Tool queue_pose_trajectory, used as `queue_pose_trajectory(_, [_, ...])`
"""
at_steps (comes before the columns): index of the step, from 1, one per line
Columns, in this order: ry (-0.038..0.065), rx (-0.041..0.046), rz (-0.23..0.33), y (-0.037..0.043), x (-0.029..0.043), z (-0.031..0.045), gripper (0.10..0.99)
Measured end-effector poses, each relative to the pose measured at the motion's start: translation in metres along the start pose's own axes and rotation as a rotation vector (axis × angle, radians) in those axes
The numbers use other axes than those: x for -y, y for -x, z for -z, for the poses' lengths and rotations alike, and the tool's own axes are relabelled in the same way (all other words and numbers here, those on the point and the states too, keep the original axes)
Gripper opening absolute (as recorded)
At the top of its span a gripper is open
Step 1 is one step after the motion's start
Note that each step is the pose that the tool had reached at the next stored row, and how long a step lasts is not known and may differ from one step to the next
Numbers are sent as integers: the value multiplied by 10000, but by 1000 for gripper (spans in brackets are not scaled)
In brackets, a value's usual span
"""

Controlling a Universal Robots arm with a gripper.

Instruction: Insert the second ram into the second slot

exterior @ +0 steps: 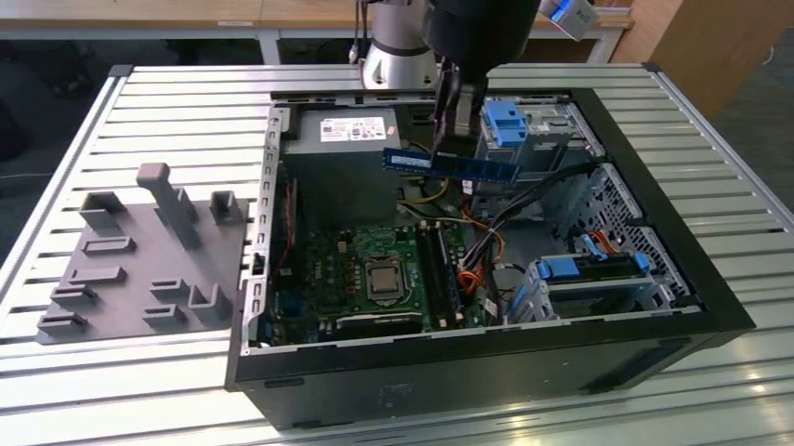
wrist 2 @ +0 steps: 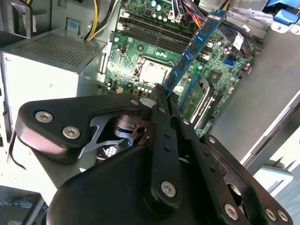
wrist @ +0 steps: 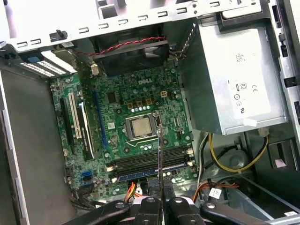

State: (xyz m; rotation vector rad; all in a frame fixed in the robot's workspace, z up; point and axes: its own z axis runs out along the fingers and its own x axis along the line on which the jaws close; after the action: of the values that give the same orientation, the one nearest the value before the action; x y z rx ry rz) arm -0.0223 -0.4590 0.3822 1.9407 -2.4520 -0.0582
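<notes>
One stick, the second ram (exterior: 449,165), is clamped edge-up in the gripper's (exterior: 456,149) clenched fingers, roughly level and well above the open computer case (exterior: 496,372). The memory slots (exterior: 443,269) on the motherboard sit far below, so I'd say lowering and seating are all still left. One end hangs near a blue drive-bay clip (exterior: 503,121), with loose cables (exterior: 534,200) beneath.
</notes>
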Motion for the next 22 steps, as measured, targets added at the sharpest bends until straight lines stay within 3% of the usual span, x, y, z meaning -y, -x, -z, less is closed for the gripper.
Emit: queue_pose_trajectory(22, [-12, 37, -966, 0, 0, 0, 137])
